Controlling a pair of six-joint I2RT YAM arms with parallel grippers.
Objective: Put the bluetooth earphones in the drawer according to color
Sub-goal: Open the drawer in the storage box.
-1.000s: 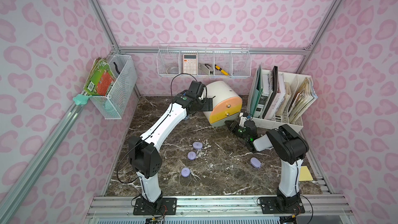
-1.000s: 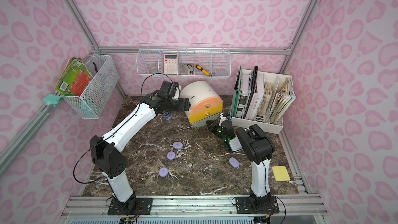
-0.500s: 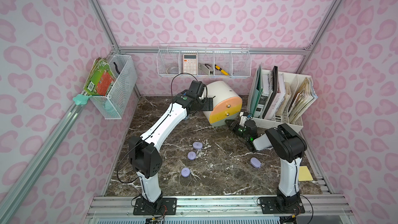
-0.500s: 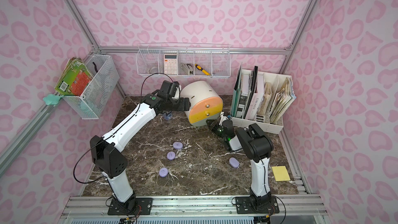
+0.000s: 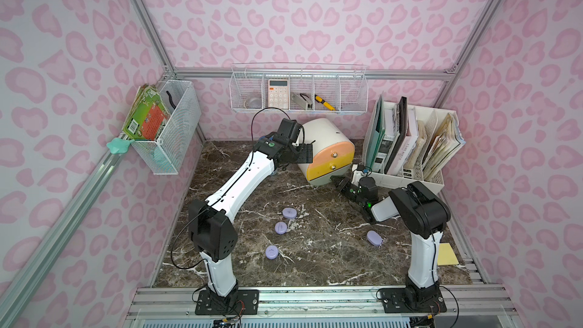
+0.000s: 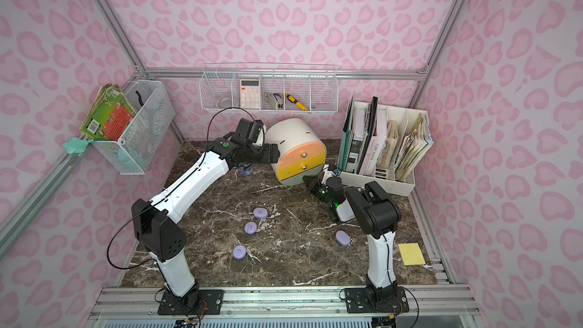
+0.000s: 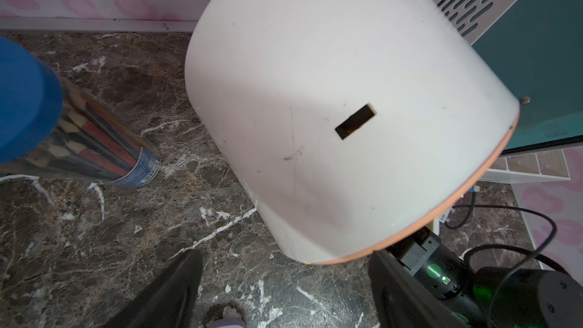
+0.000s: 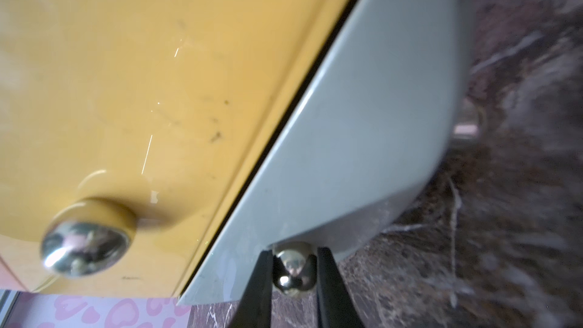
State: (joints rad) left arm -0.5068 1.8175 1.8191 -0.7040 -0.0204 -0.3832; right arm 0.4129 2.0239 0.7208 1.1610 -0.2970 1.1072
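Right jaws gripping the drawer (image 5: 325, 135) knob (image 8: 295, 268); bluetooth earphones (image 5: 280, 227) lying on the table (image 5: 315, 266).
The table is leaving open room at centre and front. The drawer is standing at the rear, beside the file rack (image 5: 386, 178), whose spine lettering is too small to read. Left jaws are standing open at the drawer's white side. Four lilac earphones are lying mid-table, apart from it.

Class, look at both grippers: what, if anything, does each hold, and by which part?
The right gripper grips the grey-green drawer by its metal knob; the left gripper holds nothing.
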